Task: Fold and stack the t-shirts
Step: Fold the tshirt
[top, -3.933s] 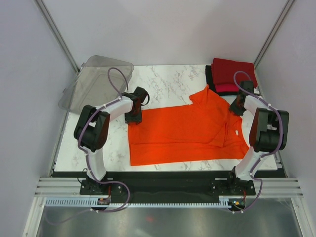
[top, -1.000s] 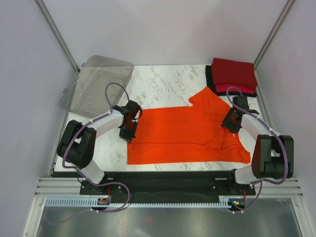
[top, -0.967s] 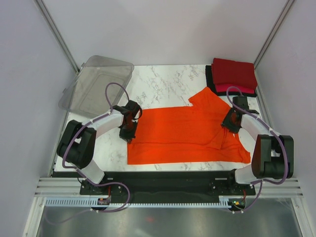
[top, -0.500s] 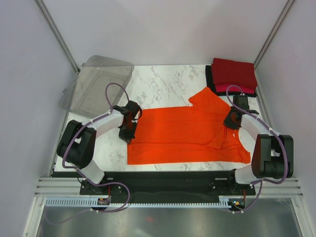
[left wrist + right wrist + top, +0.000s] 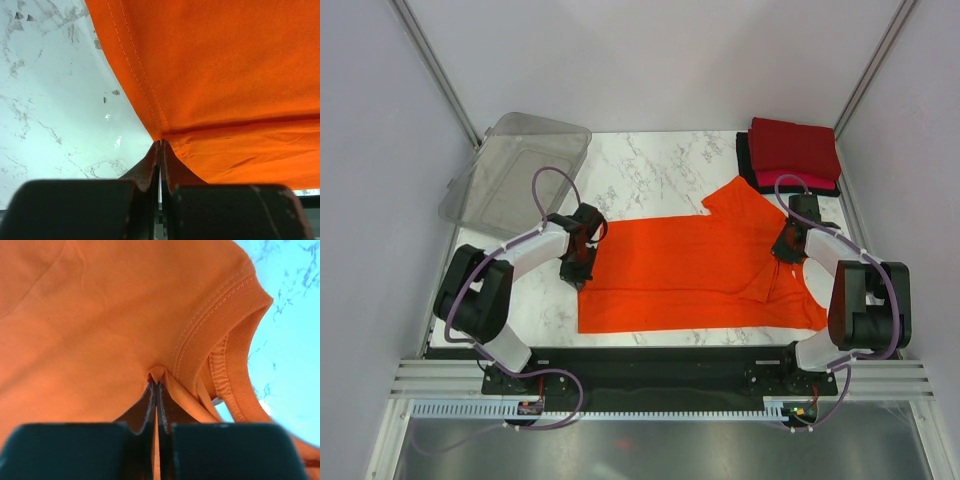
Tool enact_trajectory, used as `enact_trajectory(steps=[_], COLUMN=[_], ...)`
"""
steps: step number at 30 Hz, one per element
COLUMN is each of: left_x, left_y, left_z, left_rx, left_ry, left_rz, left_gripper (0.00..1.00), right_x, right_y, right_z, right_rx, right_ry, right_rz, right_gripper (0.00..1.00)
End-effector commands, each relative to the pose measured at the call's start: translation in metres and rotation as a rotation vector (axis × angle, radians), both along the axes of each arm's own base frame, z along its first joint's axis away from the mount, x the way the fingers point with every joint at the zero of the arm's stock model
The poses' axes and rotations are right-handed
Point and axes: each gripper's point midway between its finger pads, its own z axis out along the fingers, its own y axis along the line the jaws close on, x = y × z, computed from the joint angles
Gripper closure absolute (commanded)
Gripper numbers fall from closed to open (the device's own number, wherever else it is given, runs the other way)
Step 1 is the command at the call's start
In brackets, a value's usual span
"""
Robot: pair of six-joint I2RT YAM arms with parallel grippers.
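As my left gripper (image 5: pixel 160 146) is closed but empty at the hem corner of the orange t-shirt (image 5: pixel 695 270), spread on the table (image 5: pixel 660 160), and my right gripper (image 5: pixel 156 385) pinches cloth beside the collar (image 5: pixel 225 335), I should open the left one and close it on the hem before I lift both ends together, evenly, keeping it taut.

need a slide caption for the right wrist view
Right gripper pinching a fold of the orange t-shirt beside its ribbed collar, marble table at right.
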Motion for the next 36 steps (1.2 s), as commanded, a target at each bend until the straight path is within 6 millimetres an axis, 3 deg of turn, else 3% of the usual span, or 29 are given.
enact_trajectory(steps=[1, 7, 12, 14, 15, 17, 22, 36], left_x=[0.003, 0.004, 0.004, 0.004, 0.004, 0.002, -0.003, -0.008], left_y=[-0.001, 0.001, -0.006, -0.008, -0.009, -0.012, -0.012, -0.012], left_z=[0.012, 0.014, 0.019, 0.021, 0.022, 0.022, 0.018, 0.0], left_rx=[-0.003, 0.005, -0.03, -0.042, -0.051, -0.07, -0.068, -0.051], left_ry=[-0.039, -0.048, -0.049, -0.047, -0.046, -0.038, -0.011, 0.054], left_rz=[0.021, 0.038, 0.015, 0.004, 0.003, -0.005, 0.002, 0.007], left_gripper=[0.98, 0.98, 0.98, 0.88, 0.88, 0.76, 0.67, 0.67], right_x=[0.014, 0.017, 0.016, 0.013, 0.014, 0.013, 0.015, 0.013], right_y=[-0.004, 0.0, 0.002, 0.004, 0.005, 0.005, 0.004, 0.004], right_z=[0.009, 0.027, 0.026, 0.022, 0.022, 0.021, 0.025, 0.023], right_rx=[-0.022, -0.016, -0.007, 0.001, 0.003, 0.004, -0.002, -0.005], right_ry=[-0.045, -0.115, -0.108, -0.102, -0.102, -0.1, -0.11, -0.105], right_rz=[-0.005, -0.002, -0.001, 0.0, 0.001, 0.004, 0.009, 0.007], right_gripper=[1.0, 1.0, 1.0, 1.0, 1.0, 1.0, 1.0, 1.0])
